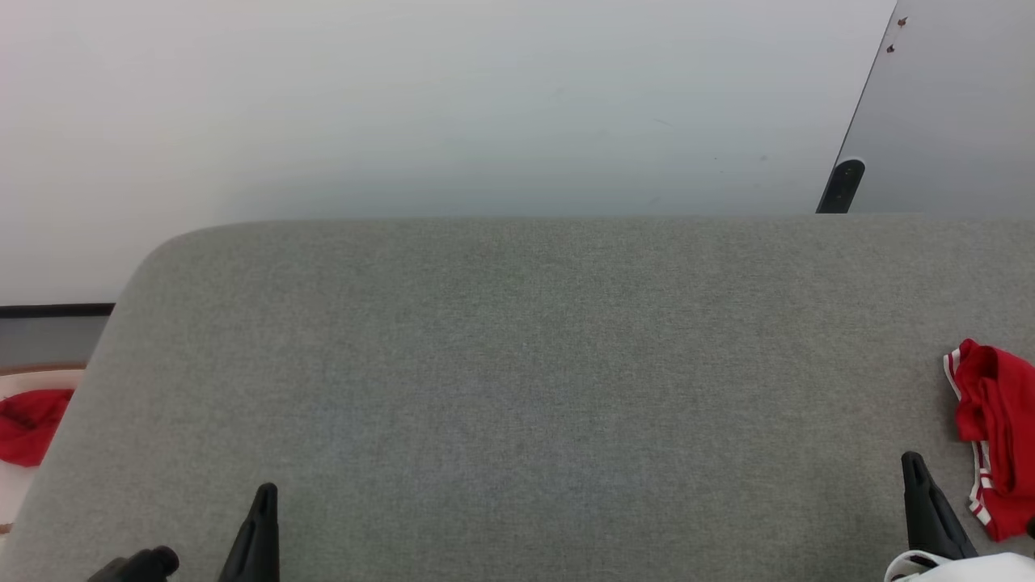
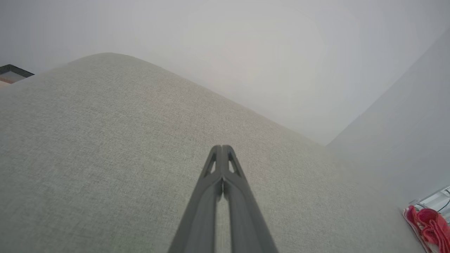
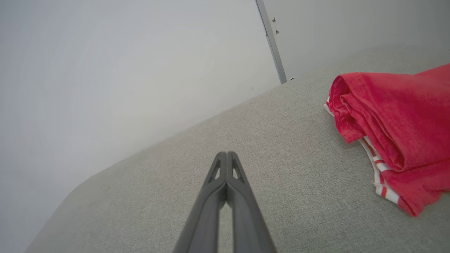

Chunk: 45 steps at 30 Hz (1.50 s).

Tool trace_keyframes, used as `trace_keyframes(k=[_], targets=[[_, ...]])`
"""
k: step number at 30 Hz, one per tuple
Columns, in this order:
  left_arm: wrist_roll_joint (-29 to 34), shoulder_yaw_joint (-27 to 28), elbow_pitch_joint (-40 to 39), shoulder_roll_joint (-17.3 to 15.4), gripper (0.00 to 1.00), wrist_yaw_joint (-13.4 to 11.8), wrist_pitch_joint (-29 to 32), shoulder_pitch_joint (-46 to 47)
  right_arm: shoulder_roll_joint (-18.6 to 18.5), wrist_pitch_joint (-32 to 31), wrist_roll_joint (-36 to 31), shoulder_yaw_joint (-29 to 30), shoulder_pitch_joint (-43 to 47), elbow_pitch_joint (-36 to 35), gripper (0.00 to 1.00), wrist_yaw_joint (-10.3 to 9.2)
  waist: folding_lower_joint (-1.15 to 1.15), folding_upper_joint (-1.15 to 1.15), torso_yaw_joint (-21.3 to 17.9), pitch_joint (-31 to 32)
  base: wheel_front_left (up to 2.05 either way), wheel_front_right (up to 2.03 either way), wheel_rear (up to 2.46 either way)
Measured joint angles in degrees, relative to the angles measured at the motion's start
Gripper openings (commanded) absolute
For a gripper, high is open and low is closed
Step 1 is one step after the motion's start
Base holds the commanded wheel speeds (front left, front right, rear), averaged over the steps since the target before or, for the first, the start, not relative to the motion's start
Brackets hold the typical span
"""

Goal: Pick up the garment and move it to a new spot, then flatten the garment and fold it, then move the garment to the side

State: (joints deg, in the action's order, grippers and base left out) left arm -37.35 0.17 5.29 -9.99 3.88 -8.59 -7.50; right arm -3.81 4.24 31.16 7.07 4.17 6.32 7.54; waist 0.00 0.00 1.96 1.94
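Note:
The garment (image 1: 994,436), a red shirt with red-and-white stripe trim, lies folded at the far right edge of the grey surface (image 1: 517,388). The right wrist view shows the garment (image 3: 397,130) folded to the right of my right gripper (image 3: 226,153), which is shut and empty, a short way from the cloth. In the head view my right gripper (image 1: 912,459) stands just left of the garment. My left gripper (image 1: 267,489) is at the lower left, shut with nothing held (image 2: 221,147). The garment (image 2: 429,225) shows small at the left wrist view's lower right.
A plain red cloth scrap (image 1: 31,424) lies off the grey surface's left edge on a pale ledge. A white wall (image 1: 453,105) runs behind the surface, with a grey panel (image 1: 954,105) at the back right. The grey surface is rounded at its far left corner.

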Motion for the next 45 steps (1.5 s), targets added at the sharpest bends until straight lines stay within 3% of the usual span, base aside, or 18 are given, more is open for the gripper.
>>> trace_keyframes(k=[45], targets=[[-29.7, 3.4, 4.8, 3.9, 0.00, 1.7, 8.2, 7.4, 0.5, -5.8, 32.9, -0.2, -5.3, 4.2, 0.00, -0.01, 0.00, 0.00, -0.8, -0.9, 0.00, 0.00, 0.00]])
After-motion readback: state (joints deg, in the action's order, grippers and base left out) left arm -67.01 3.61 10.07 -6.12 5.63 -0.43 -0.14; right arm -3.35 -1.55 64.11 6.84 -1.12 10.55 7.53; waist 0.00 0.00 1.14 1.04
